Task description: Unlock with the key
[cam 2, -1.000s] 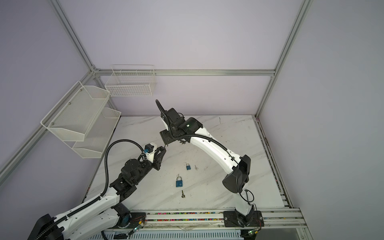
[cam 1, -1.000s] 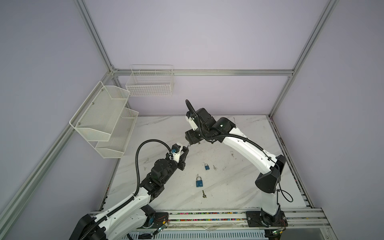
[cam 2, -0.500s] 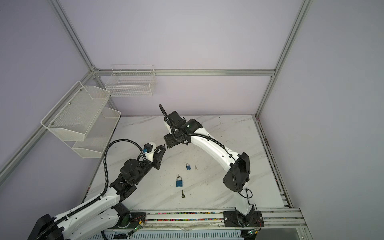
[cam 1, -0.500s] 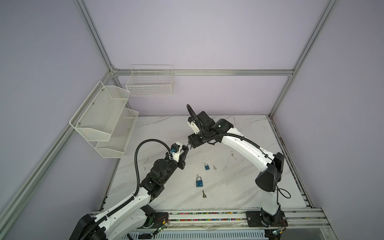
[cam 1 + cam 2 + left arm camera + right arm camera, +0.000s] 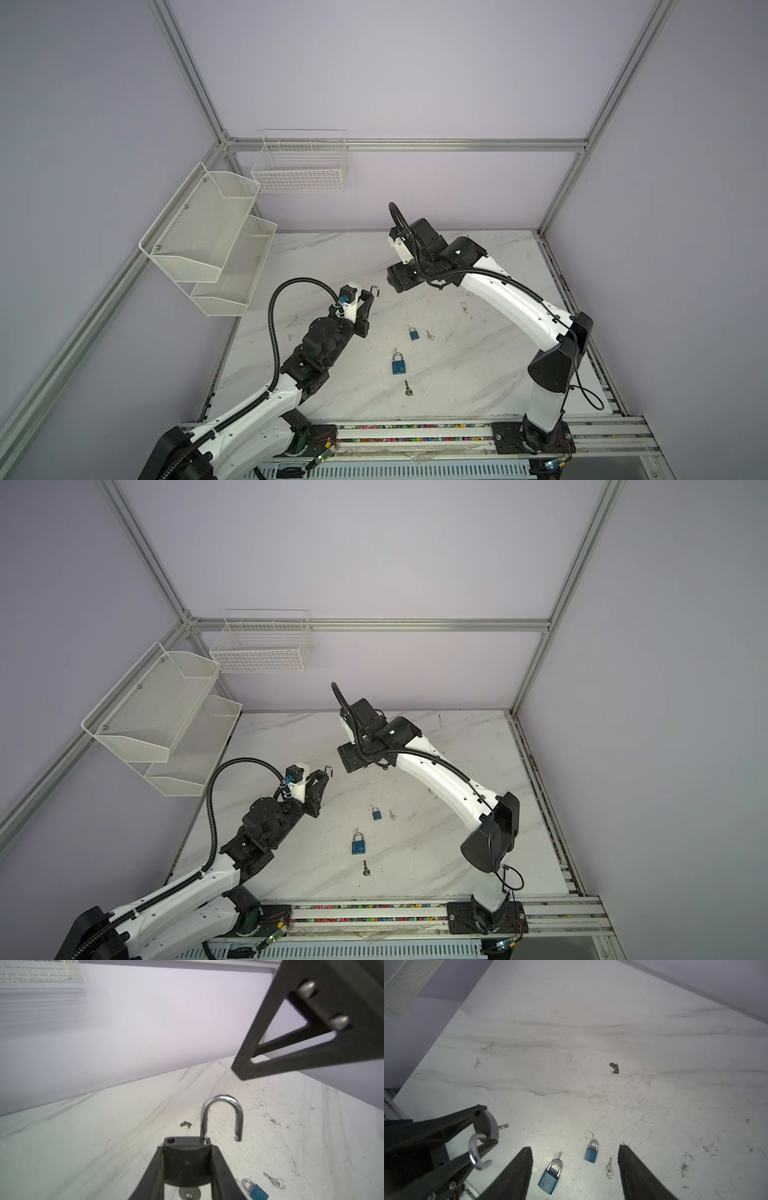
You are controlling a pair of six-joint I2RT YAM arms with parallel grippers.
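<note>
L gripper clamps grey padlock (shackle swung open, key sticking from its base). R gripper, just beside, stands wide; blue padlock & loose key on worktop below it.

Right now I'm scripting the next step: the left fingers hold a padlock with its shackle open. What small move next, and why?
Probably lower the left fingers and set the grey padlock on the table: its shackle stands clear of the body, so this lock looks done, and the right fingers stand open, empty and apart from it.
</note>
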